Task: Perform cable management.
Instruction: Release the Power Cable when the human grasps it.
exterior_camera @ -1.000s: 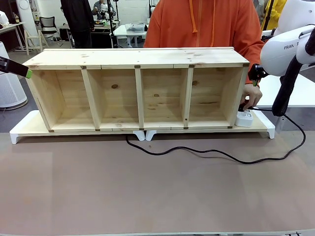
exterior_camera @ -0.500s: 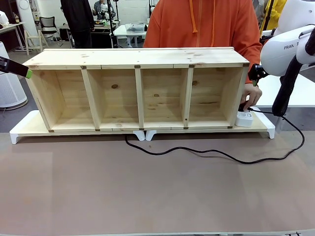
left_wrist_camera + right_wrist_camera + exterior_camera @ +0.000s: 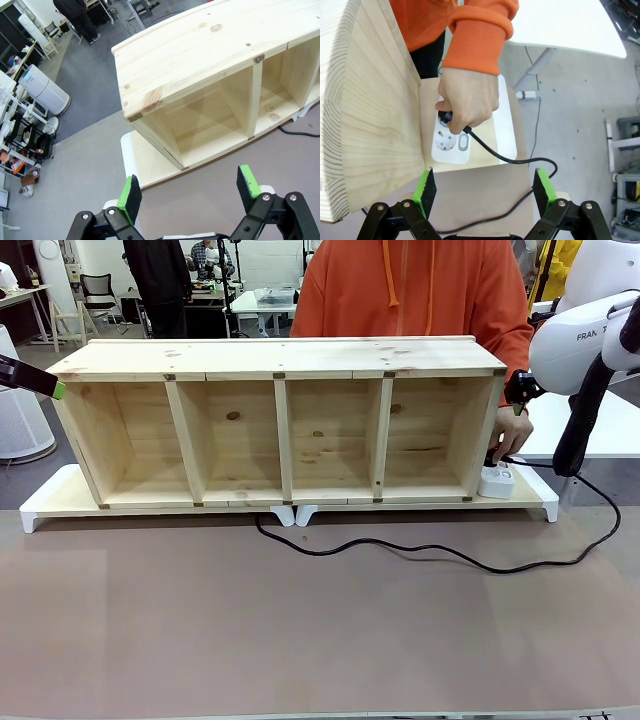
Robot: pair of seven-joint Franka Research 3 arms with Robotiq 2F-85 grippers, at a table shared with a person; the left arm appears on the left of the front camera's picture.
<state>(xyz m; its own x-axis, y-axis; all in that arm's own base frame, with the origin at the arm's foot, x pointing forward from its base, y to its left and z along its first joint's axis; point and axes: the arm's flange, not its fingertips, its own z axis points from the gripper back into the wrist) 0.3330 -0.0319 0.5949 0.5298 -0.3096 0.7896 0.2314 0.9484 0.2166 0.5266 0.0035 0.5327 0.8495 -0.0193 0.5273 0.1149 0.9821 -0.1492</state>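
The cable (image 3: 440,552) is a thin black cord. It snakes over the brown table from under the middle of the wooden shelf (image 3: 280,358), loops right and rises to a white socket block (image 3: 497,480). A person's hand (image 3: 467,100) grips the cable's plug (image 3: 448,117) at that socket block (image 3: 451,142), and the cable (image 3: 510,160) trails away from the hand. My right gripper (image 3: 484,192) hovers open above the hand, apart from it, and sits by the shelf's right end (image 3: 519,398). My left gripper (image 3: 189,187) is open, off the shelf's left end (image 3: 55,388).
The shelf has several open compartments and stands on white risers (image 3: 545,502) at the table's far side. A person in an orange hoodie (image 3: 420,290) stands behind it. The brown table surface (image 3: 300,630) lies in front of the shelf.
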